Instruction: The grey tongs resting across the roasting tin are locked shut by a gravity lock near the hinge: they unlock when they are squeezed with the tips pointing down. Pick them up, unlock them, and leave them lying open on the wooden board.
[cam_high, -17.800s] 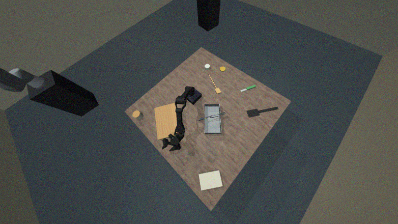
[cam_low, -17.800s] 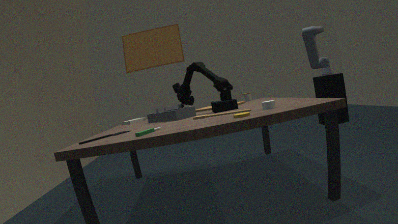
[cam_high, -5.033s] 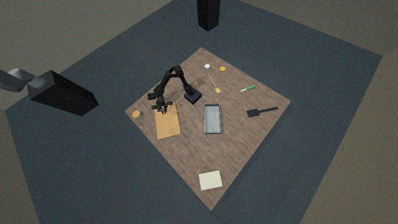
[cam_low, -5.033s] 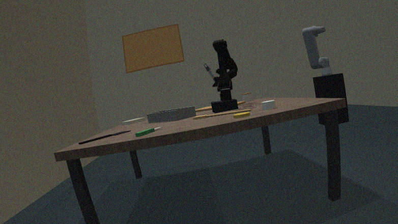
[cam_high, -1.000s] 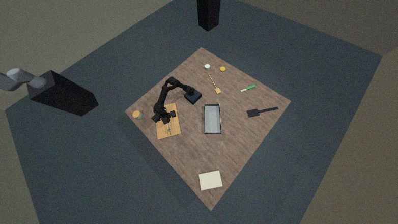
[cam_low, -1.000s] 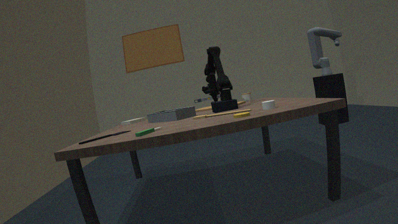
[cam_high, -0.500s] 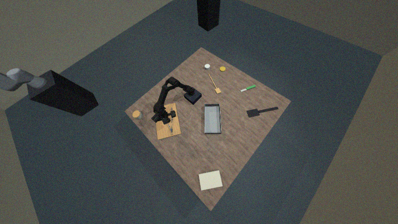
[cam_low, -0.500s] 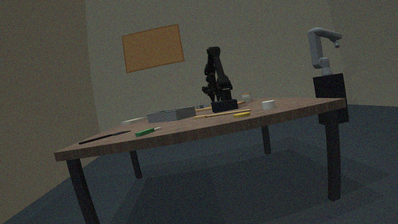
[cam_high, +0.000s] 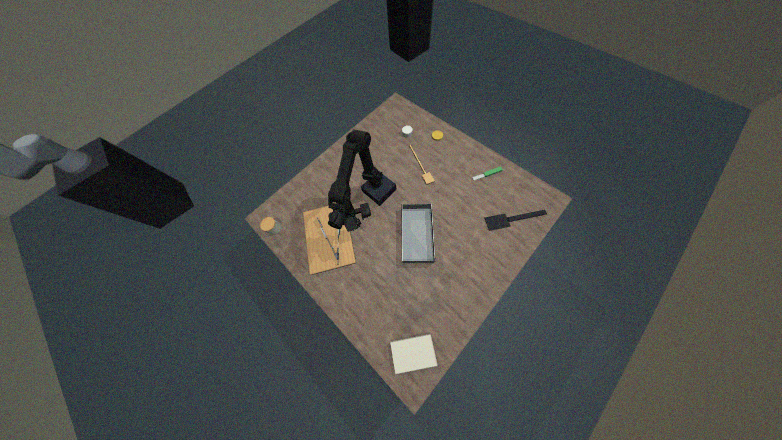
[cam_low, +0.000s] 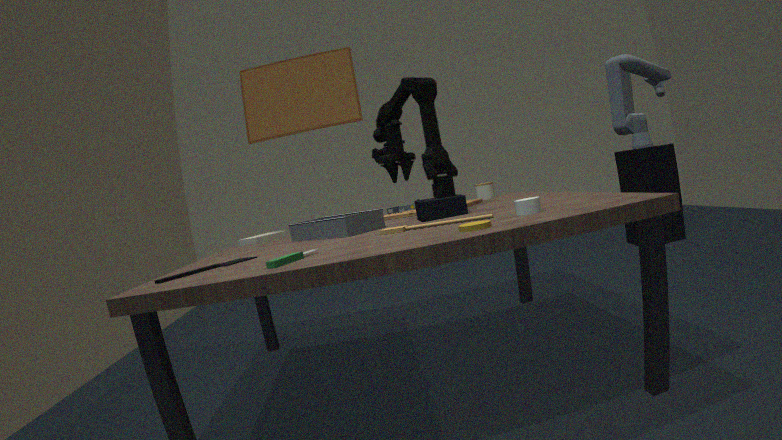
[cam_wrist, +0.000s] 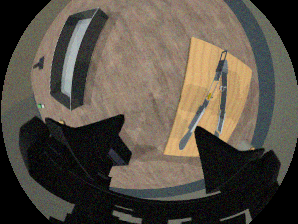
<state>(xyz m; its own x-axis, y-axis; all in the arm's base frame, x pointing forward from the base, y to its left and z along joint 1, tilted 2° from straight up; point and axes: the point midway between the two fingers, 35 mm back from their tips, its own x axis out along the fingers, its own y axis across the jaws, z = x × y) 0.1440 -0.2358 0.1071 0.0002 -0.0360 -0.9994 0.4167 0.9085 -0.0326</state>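
The grey tongs (cam_high: 337, 255) (cam_wrist: 223, 92) lie on the wooden board (cam_high: 318, 265) (cam_wrist: 195, 60) with their two arms spread apart in a V. The hinge end is toward the board's far edge in the wrist view. The roasting tin (cam_high: 402, 235) (cam_low: 328, 226) (cam_wrist: 93, 50) stands apart from the board, with nothing across it. My gripper (cam_low: 400, 180) (cam_wrist: 160, 124) is wide open and empty, pointing down well above the table. The tongs are clear of both fingers. In the top view the arm partly hides the board and one tongs arm.
A jar with an orange lid (cam_high: 267, 224) (cam_low: 484, 190) stands beside the board. A white cup (cam_high: 407, 130), yellow disc (cam_high: 437, 135), wooden spatula (cam_high: 428, 177), green-handled knife (cam_high: 493, 171) and black spatula (cam_high: 496, 221) lie beyond the tin. A pale block (cam_high: 413, 354) is near one table corner.
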